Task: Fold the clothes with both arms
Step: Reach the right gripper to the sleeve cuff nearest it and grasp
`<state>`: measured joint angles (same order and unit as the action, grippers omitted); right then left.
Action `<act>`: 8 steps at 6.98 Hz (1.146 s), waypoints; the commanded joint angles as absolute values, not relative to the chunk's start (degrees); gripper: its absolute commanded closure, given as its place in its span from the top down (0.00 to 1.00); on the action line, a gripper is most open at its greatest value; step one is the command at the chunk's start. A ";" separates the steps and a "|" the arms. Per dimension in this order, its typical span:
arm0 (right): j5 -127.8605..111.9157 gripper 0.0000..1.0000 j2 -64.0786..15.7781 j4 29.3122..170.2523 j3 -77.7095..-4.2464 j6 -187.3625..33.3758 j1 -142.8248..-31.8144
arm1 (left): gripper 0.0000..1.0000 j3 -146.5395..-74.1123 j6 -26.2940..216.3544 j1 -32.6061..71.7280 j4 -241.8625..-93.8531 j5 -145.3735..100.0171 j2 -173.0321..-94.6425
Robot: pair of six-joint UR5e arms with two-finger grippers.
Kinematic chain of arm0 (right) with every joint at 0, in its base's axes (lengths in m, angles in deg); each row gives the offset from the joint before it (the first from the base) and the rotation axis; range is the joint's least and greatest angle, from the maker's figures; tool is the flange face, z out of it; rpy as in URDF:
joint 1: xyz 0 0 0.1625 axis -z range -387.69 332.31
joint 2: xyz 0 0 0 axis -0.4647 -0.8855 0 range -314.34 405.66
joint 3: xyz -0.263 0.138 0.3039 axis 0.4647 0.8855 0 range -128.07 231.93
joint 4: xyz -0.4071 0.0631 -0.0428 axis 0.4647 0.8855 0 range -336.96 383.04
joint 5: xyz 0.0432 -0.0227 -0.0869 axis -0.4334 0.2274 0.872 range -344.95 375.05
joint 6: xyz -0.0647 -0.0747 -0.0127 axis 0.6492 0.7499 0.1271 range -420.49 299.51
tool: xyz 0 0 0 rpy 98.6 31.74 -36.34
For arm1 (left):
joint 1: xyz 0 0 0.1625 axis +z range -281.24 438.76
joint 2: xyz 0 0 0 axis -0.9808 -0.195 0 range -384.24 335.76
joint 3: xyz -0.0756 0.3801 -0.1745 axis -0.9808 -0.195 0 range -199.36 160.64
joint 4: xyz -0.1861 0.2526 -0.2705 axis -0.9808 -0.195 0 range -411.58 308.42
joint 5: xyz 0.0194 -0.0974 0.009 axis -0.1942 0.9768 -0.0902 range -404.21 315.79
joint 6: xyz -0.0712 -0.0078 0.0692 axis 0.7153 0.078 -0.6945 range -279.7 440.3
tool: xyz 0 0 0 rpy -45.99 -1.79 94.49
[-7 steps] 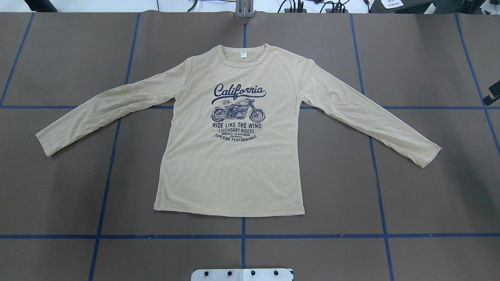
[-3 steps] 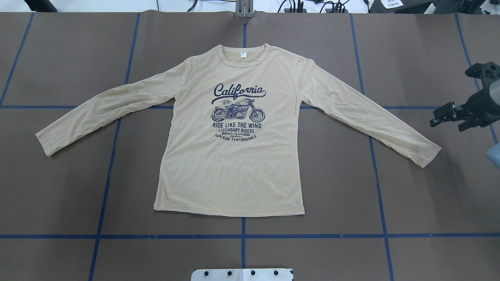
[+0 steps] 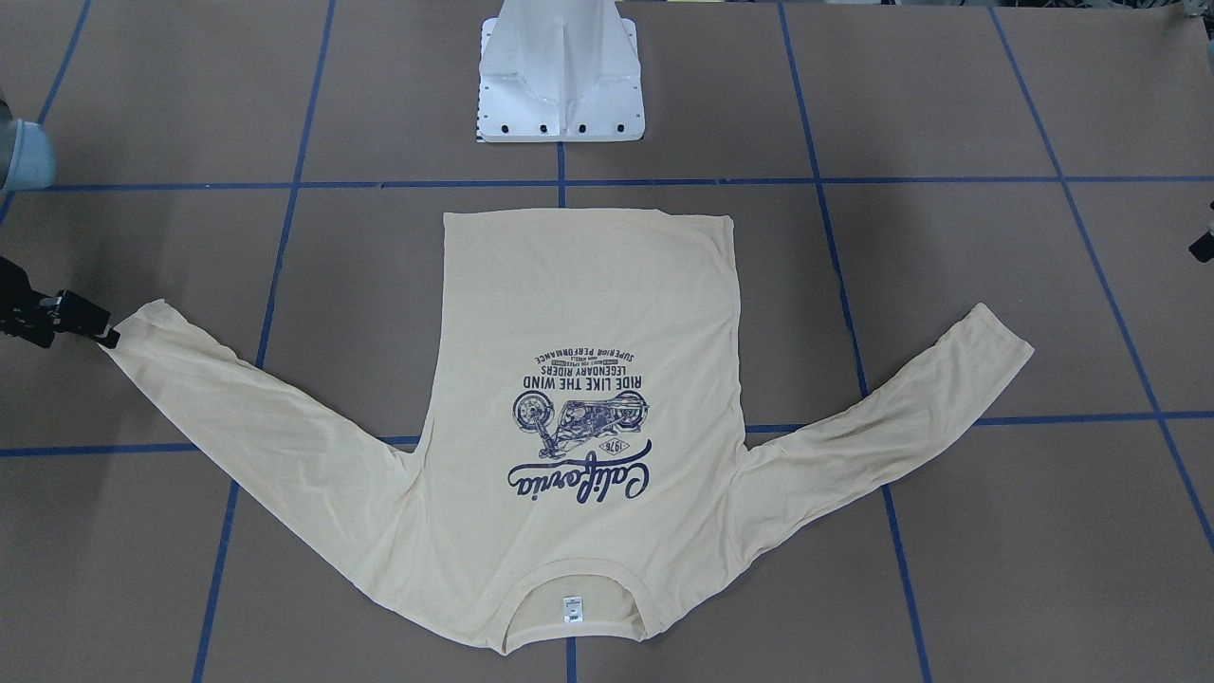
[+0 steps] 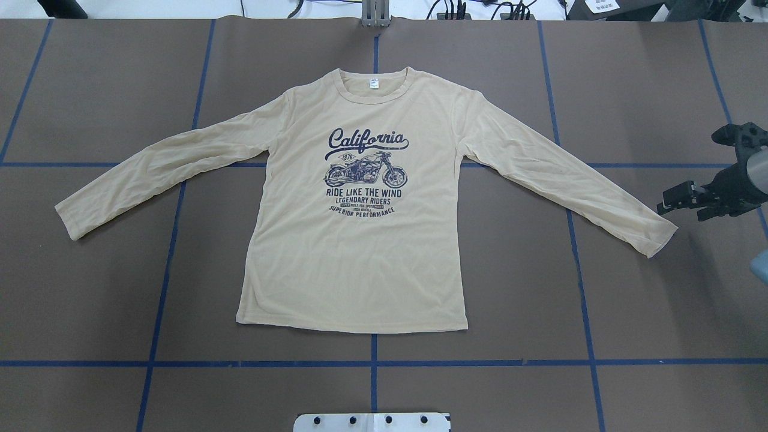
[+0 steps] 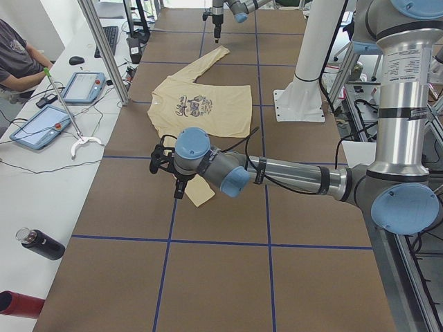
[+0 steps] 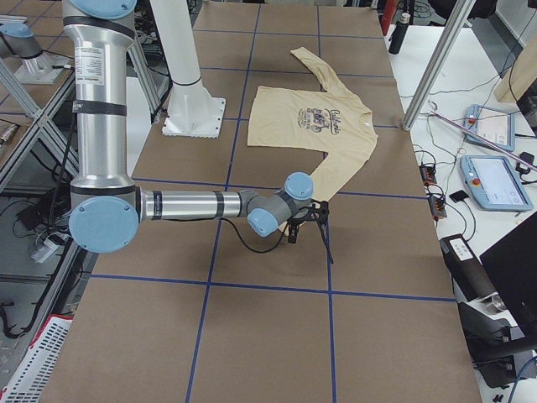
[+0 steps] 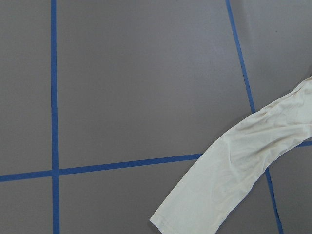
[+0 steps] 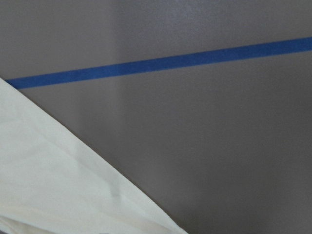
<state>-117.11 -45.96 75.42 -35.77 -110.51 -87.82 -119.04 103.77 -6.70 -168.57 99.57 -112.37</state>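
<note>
The clothes are one cream long-sleeved shirt (image 4: 354,258) lying flat with its print up, collar away from the robot and both sleeves spread. My right gripper (image 4: 684,203) is down at the right sleeve's cuff (image 4: 657,237), open and starting to close; the front-facing view shows this gripper (image 3: 62,318) beside that cuff (image 3: 142,323). My left gripper (image 5: 166,166) hangs near the left cuff (image 5: 201,194), open. The left wrist view shows that cuff (image 7: 195,209) below and to the right. Sleeve fabric (image 8: 58,180) fills the right wrist view's lower left.
The white pedestal base (image 3: 560,85) stands behind the shirt's hem. Blue tape lines (image 4: 372,363) grid the brown table. A bench with tablets (image 5: 38,124), a dark bottle (image 5: 41,243) and a seated person (image 5: 17,55) runs along the far side.
My right gripper has come in from the overhead view's right edge and moved toward the robot, down to the right sleeve's cuff. The shirt has not moved.
</note>
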 commanded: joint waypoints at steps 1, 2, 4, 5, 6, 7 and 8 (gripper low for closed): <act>-116.35 0.89 -45.92 75.07 -34.91 -110.68 -86.49 | 1.00 -119.72 103.77 -6.76 -168.56 99.58 -112.31; -116.43 0.79 -45.92 75.07 -34.99 -110.85 -86.05 | 1.00 -120.16 103.77 -6.76 -168.56 99.58 -112.05; -116.52 0.70 -46.01 74.98 -34.99 -110.85 -85.87 | 1.00 -120.60 103.77 -6.67 -168.65 99.58 -111.61; -116.61 0.45 -46.01 75.07 -34.99 -111.03 -85.87 | 1.00 -120.61 103.77 -6.67 -168.65 99.58 -111.52; -116.61 0.09 -46.01 74.98 -34.99 -111.12 -85.87 | 1.00 -120.61 103.68 -6.76 -168.65 99.58 -111.52; -116.87 0.00 -46.10 74.98 -34.99 -111.12 -85.78 | 1.00 -120.61 103.77 -6.76 -168.65 99.58 -111.52; -117.22 0.00 -46.19 74.98 -35.08 -111.12 -85.78 | 1.00 -120.61 103.68 -6.76 -168.65 99.58 -111.52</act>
